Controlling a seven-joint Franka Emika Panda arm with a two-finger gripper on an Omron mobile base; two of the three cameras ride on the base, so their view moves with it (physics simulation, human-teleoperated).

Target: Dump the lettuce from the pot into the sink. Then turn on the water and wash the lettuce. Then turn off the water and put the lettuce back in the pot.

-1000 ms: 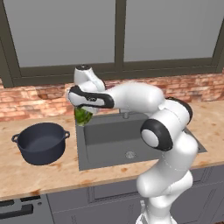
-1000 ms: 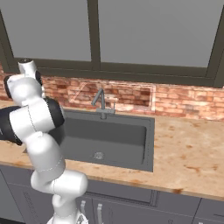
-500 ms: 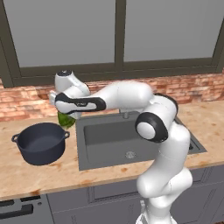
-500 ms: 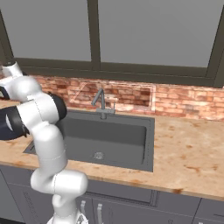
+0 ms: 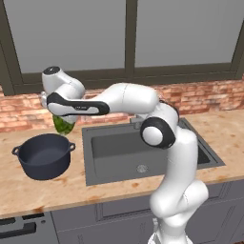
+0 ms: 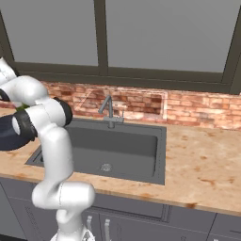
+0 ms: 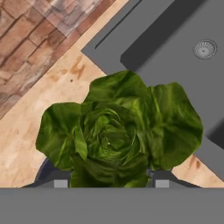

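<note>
I've got the lettuce (image 5: 63, 125) clamped in the gripper (image 7: 108, 177), hanging in the air just above the pot's (image 5: 44, 156) far rim, beside the sink (image 5: 114, 148). I want it centred over the pot's mouth, lowered inside, before letting go.

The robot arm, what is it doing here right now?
The arm holds the lettuce in the gripper, its jaws shut on the green bunch. In the left base view the lettuce hangs in the air above the counter, between the sink and the pot, near the pot's far rim.
</note>
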